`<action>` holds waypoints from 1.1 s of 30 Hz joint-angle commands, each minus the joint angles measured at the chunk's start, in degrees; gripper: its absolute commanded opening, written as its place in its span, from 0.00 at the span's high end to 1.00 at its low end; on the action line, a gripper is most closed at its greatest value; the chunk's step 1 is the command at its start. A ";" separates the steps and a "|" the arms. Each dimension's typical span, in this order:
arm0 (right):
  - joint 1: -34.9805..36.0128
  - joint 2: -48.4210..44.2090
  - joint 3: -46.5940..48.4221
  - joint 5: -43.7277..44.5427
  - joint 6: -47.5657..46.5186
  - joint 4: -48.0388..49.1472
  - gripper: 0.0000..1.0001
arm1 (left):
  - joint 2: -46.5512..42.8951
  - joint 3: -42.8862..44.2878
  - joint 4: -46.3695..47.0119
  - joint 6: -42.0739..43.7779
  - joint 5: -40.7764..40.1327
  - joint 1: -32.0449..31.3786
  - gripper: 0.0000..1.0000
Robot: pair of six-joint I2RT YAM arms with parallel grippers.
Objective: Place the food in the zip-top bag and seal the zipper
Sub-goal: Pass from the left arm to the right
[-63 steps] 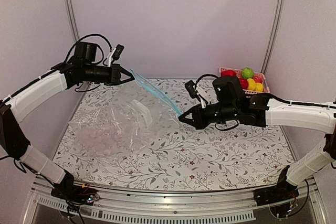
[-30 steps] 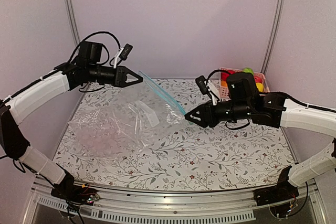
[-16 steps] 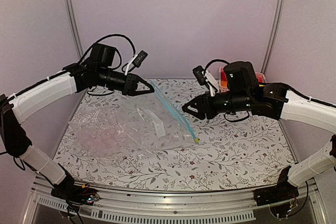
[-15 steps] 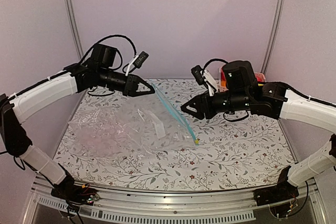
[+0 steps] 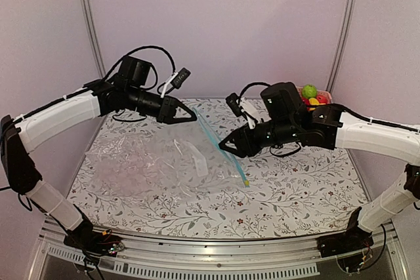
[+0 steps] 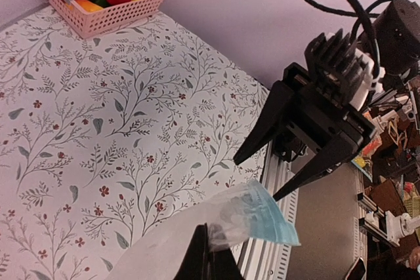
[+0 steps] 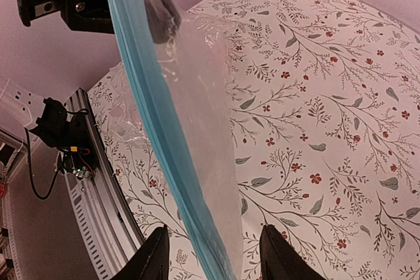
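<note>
The clear zip-top bag lies crumpled on the left of the floral table. Its blue-teal zipper slants from my left gripper down to a free end in the air. My left gripper is shut on the bag's upper mouth corner and holds it raised. My right gripper is open, and its jaws straddle the zipper strip without gripping it. The food is in the pink basket at the back right, behind the right arm. The basket also shows in the left wrist view.
The bag's clear film hangs beside the strip. The table's front rail runs along the near edge. Metal frame posts stand at the back corners.
My right gripper let go of the zipper's far end, which now hangs in the air. The right gripper opened and moved left to the strip. My left gripper moved right and still holds its corner.
</note>
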 commanded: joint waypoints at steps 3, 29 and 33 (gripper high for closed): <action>0.53 1.92 2.16 1.12 -1.16 -0.68 0.56 | 1.13 1.27 -1.27 1.06 0.42 -1.05 1.00; 0.42 -0.43 -0.04 10.93 3.85 2.77 1.00 | -5.02 -0.57 0.46 0.42 -19.58 -2.74 0.34; -1.09 -3.45 -0.18 15.65 4.02 -0.84 1.00 | -8.26 -2.29 4.76 0.05 -24.37 -2.68 0.13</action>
